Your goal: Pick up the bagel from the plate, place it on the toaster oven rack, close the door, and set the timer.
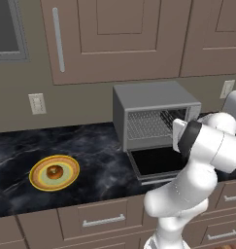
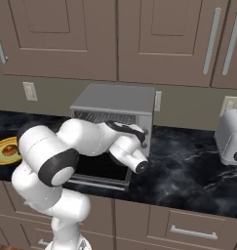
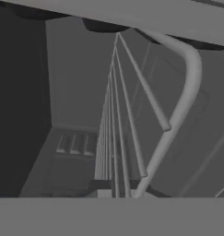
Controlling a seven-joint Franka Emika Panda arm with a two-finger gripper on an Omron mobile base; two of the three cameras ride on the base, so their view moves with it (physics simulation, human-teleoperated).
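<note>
1. We've got the small golden-brown bagel point(image 1: 55, 171), a bread ring with a darker middle, sitting in the centre of the round flat plate point(image 1: 40, 182) with its yellow rim, orange-red band and pale greenish-tan centre. The plate lies flat on the glossy black marbled bench point(image 1: 95, 151), well left of the oven.
2. The boxy grey metal toaster oven point(image 1: 153, 97) stands at the back of the bench, and its door point(image 1: 156, 163), a dark glass pane in a grey frame, is dropped down flat in front of it.
3. Inside we can see the silver wire toaster oven rack point(image 1: 146, 124), thin parallel bars running front to back; in the hand view those bars point(image 3: 114, 138) fan away from very close up, with a thicker curved rod bending around their right side.
4. The white arm's hand reaches to the oven mouth at the rack's right end. Its gripper is closed; whether it's pinching a rack bar we can't tell.
5. Brown wooden cabinets point(image 1: 114, 34) with silver bar handles hang above.
</note>
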